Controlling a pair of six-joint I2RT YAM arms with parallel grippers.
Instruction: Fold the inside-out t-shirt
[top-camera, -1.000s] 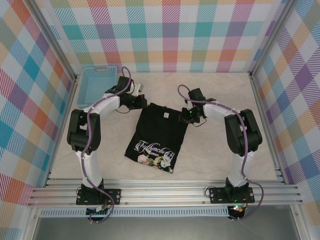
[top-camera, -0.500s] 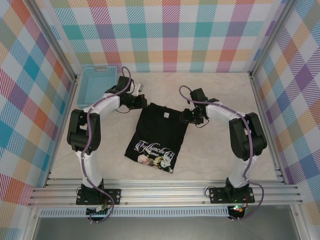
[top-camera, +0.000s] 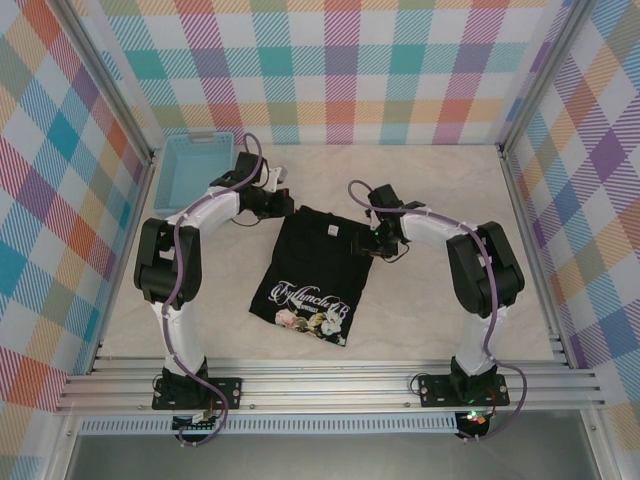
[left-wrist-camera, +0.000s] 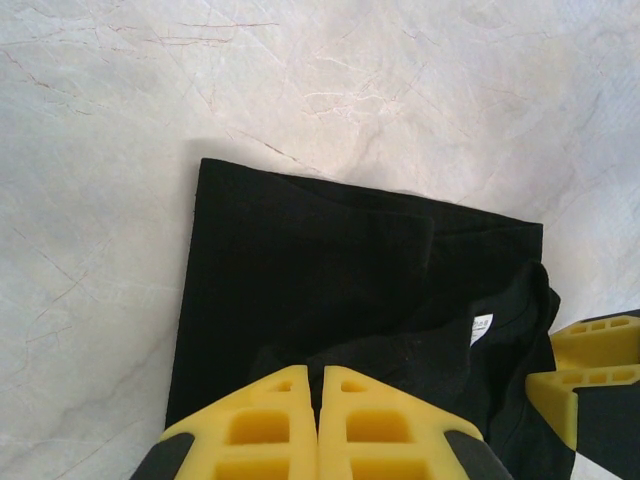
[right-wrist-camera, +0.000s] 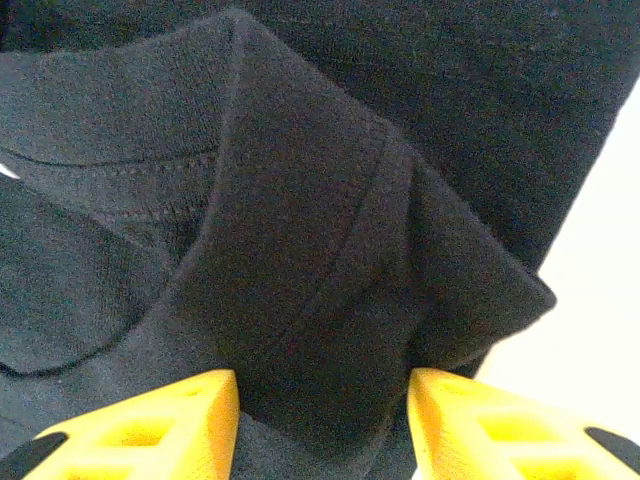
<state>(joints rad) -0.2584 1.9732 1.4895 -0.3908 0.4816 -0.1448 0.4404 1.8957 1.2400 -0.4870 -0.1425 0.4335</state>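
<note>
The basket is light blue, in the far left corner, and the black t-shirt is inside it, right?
No. The light blue basket is in the far left corner, but the black t-shirt lies outside it, on the table. The top external view shows this.

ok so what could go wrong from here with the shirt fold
1. The right gripper stands open astride a raised ridge of the t-shirt. Closing there could pinch several layers at once and drag the fold askew.
2. The left gripper is shut at the other top corner, over bunched cloth. If one arm pulls alone, the shirt may twist or slide on the smooth table instead of folding flat.
</note>
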